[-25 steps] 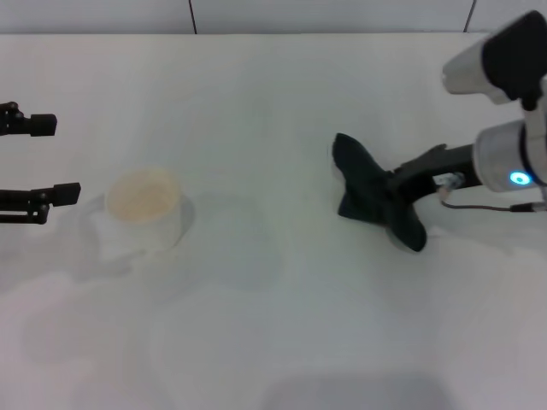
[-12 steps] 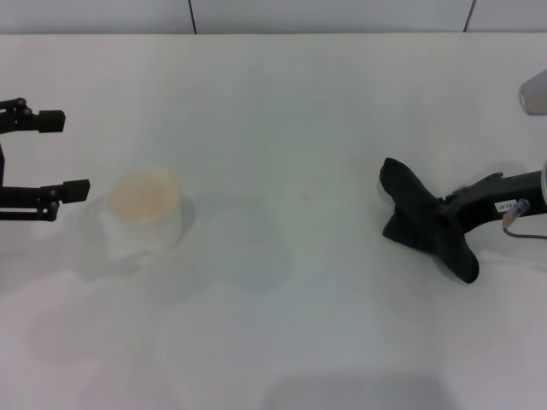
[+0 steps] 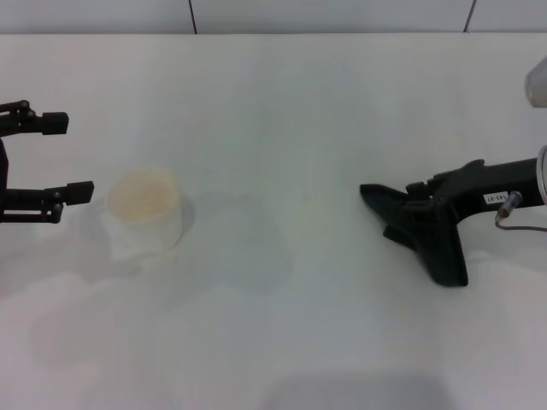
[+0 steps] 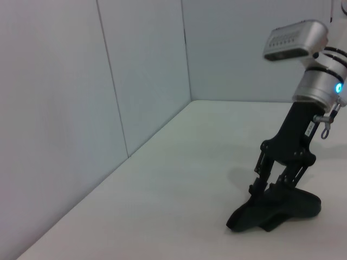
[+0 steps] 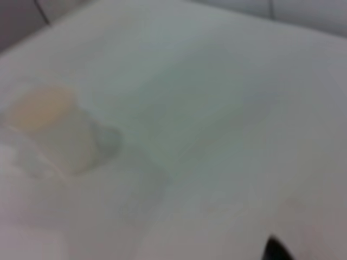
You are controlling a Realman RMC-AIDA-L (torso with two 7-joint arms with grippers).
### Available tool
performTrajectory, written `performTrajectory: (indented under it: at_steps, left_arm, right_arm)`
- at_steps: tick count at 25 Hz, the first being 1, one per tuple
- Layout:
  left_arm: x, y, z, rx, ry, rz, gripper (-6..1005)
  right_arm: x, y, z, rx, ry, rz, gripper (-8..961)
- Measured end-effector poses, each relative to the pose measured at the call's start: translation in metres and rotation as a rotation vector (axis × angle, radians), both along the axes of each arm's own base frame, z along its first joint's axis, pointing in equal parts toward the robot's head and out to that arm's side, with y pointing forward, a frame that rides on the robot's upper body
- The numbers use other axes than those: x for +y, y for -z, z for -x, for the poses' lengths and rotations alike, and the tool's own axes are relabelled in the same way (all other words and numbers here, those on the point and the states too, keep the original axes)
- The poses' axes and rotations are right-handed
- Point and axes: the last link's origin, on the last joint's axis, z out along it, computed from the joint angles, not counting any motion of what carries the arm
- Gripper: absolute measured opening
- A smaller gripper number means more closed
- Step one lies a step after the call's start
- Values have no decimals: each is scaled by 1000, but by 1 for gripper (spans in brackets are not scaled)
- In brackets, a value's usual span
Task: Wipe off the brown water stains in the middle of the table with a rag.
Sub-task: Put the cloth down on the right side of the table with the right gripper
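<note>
With the rag (image 3: 427, 226) bunched on the table (image 3: 282, 102), the right gripper (image 3: 425, 213) was opening on it at right; no brown stain showed mid-table. Steady downward pressure would serve. The left gripper (image 3: 70, 155) waited spread wide beside the cup (image 3: 144, 209).

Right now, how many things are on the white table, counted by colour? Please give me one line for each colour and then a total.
Dark black-grey: 1, the rag, bunched on the table under the right end effector.
Whitish: 1, the cup with an orange-tinted rim.
Total: 2.
</note>
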Motion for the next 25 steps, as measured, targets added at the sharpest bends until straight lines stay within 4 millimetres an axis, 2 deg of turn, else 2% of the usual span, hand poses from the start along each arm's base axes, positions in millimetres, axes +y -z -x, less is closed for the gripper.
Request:
performTrajectory:
  at_steps: [11, 14, 18, 25]
  left_arm:
    - [-1, -1, -2, -21, 8, -10, 861]
    - [-1, 1, -3, -27, 6, -6, 861]
    - [-1, 6, -5, -29, 9, 7, 861]
    - [-2, 16, -10, -47, 20, 33, 861]
  right_arm:
    - [-6, -4, 6, 54, -58, 20, 603]
    - [-9, -4, 8, 47, -85, 45, 669]
    - [-10, -5, 11, 28, -152, 68, 670]
    - [-7, -11, 7, 37, -147, 52, 665]
